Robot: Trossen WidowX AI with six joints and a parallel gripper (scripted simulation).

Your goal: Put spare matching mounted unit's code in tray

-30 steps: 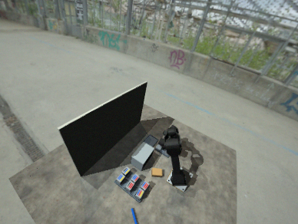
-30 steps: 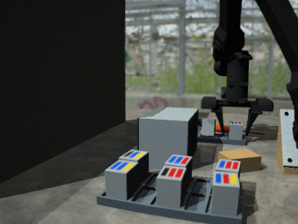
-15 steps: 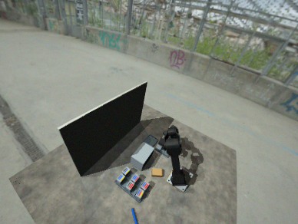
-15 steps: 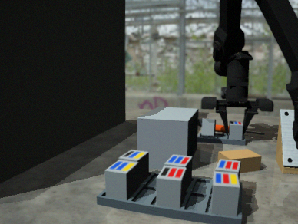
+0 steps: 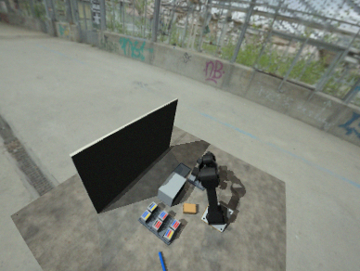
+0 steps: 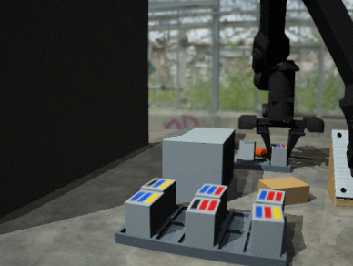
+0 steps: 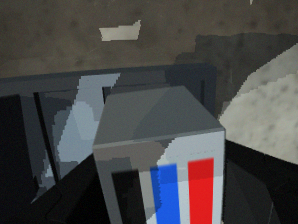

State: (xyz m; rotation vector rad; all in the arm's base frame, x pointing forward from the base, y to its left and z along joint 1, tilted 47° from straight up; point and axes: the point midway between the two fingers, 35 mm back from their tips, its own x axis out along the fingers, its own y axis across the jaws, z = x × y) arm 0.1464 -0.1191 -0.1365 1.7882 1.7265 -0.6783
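pincer (image 6: 280,145) clamped on black-blue-red spare (image 7: 160,183), which sits on the far rack (image 6: 264,167) behind the mounted unit (image 6: 196,159). grasp step looks done; next move calls for a lift, then carry to the tray, which i cannot identify.

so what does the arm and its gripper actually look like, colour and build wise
The single arm is matte black throughout, built from chunky rounded cylindrical segments. It rises from a flat white square base plate. The gripper is black too: a wide crossbar with rounded ends and two tapered fingers. No cables or markings visible.

Grey box (image 6: 196,157) beside fingers (image 6: 265,136), apparently.
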